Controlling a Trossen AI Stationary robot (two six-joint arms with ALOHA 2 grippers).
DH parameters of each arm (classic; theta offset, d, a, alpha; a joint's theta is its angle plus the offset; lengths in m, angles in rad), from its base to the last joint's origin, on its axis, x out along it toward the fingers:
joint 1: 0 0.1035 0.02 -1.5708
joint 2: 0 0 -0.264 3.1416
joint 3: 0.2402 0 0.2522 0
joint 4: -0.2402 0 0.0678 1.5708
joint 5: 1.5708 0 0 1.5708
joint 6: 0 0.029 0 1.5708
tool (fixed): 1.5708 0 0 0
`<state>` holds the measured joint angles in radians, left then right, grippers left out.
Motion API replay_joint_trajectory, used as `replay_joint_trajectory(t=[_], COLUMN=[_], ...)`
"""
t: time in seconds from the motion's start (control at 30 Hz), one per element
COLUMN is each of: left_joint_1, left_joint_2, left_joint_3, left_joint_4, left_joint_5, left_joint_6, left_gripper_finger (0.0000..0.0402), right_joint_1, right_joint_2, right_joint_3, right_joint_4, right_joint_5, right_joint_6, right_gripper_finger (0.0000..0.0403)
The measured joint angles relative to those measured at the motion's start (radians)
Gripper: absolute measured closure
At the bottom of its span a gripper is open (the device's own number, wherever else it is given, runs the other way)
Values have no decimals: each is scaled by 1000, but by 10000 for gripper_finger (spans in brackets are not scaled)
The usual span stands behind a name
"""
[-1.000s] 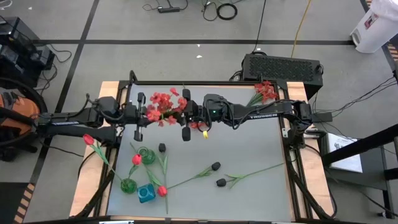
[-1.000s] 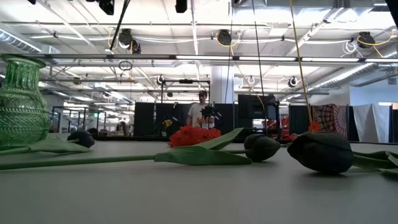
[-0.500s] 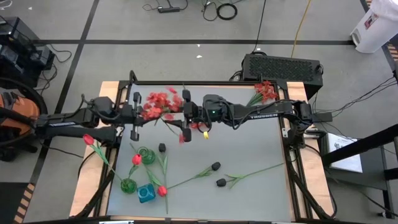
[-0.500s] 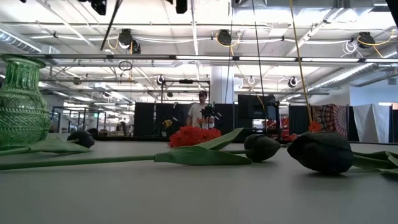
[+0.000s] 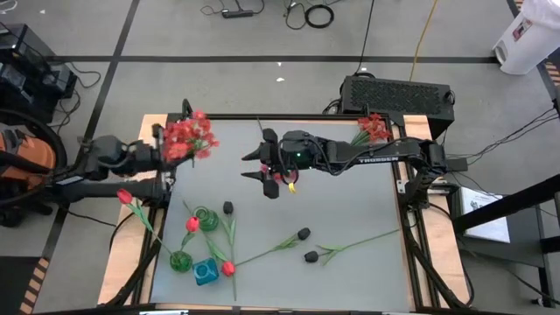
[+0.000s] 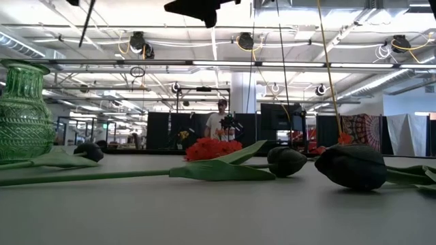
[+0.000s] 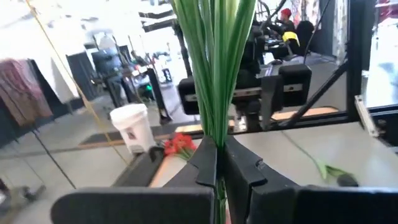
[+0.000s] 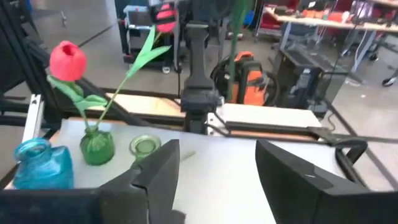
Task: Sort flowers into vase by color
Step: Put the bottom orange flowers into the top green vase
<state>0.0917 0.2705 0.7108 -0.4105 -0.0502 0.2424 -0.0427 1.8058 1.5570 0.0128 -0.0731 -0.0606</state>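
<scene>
One bunch of frilly red artificial flowers [image 5: 189, 136] on green stems [image 7: 214, 68] is clamped in the left gripper [image 7: 219, 163] at the upper left of the high view. The right gripper [image 5: 260, 169], fingers spread apart, is held empty at table centre, above the grey table [image 5: 350, 210].

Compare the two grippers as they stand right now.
The left gripper is shut on the red frilly bunch, gripping its green stems; the right gripper is open and holds nothing. The left gripper sits at the table's left edge, the right gripper over the table's middle. Both are raised above the table.
</scene>
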Motion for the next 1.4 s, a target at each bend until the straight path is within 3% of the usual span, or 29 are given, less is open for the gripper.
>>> replay_joint_trajectory(t=[0.13,0.43,0.67,0.93,1.4], left_joint_1=[0,0,-2,-31,-81], left_joint_2=[-51,-156,-248,-260,-236], left_joint_3=[17,17,18,18,7], left_joint_4=[-68,-161,-201,-218,-186], left_joint_5=[-111,-217,-231,114,401], left_joint_6=[33,56,78,28,57], left_gripper_finger=[391,391,391,388,385], right_joint_1=[22,97,161,197,196], right_joint_2=[0,0,0,0,1], right_joint_3=[0,0,0,0,2], right_joint_4=[-10,-12,-14,-9,-1], right_joint_5=[-1,-3,-3,-3,-2], right_joint_6=[15,3,-22,-52,-19], right_gripper_finger=[200,200,200,200,200])
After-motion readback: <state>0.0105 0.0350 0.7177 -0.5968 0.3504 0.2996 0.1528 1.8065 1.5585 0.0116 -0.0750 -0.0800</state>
